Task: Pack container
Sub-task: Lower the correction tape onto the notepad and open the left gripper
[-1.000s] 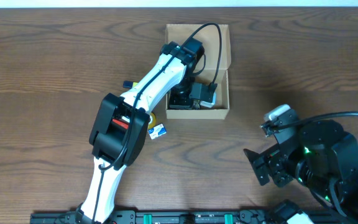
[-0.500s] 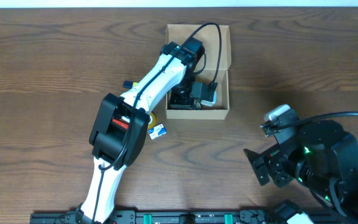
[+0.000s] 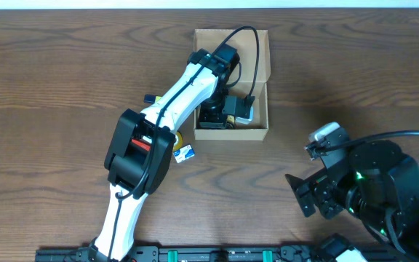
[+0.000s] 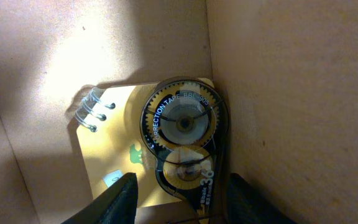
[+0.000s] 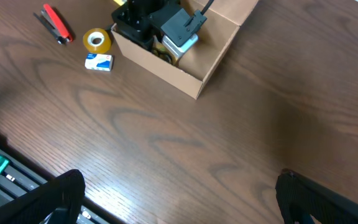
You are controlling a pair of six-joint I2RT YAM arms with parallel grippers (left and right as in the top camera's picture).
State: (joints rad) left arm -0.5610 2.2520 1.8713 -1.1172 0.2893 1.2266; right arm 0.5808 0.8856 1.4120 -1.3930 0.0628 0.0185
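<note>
Dark wood-grain table (image 3: pixel 49 73), nothing fancy. Going from the left, a red-handled tool (image 5: pixel 53 25), a yellow roll of tape (image 5: pixel 97 40) and a small blue-and-white packet (image 3: pixel 185 152) sit out on the wood, not packed yet. Next over is the small tan cardboard box (image 3: pixel 231 133), mid-table with its flap open and the left gripper (image 4: pixel 184 183) down inside it. Its jaws are parted, and a clear round correction-tape dispenser (image 4: pixel 182 124) lies between the tips on a yellow spiral notepad (image 4: pixel 114 143). It looks let go, though the tips are cropped, so I'm not 100% sure. The risk is lifting out crooked: a finger could snag the dispenser or the wire coil and drag it back out. Far right, the right gripper (image 5: pixel 179 177) hangs spread wide and empty.
</note>
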